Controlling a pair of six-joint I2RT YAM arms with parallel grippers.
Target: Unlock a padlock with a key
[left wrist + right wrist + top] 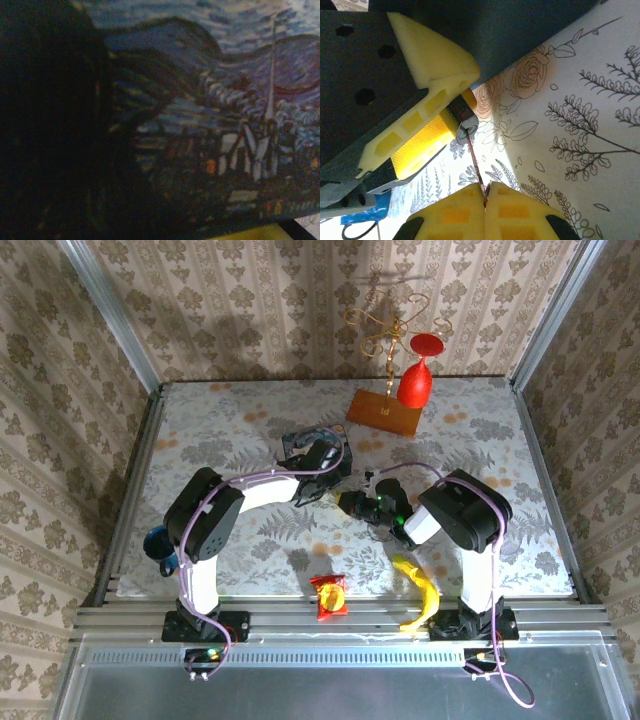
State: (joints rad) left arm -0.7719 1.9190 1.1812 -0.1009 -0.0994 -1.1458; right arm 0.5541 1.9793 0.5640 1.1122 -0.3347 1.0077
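Pinching the key [476,167], the right hand [485,191] meets the left hand's [454,106] clamped padlock [465,121].

The right jaws (pressed together) pinch a thin key [476,167] whose tip meets the dark padlock [464,120].

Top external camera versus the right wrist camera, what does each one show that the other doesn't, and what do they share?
Top external: the whole left arm and right arm, a red wine glass and a wooden stand at the far side, a banana and a red packet at the near edge.
Right wrist: the thin key pinched in the shut right gripper, its tip at a small dark padlock held in the left gripper.
Shared: the two grippers facing each other over the floral tablecloth.
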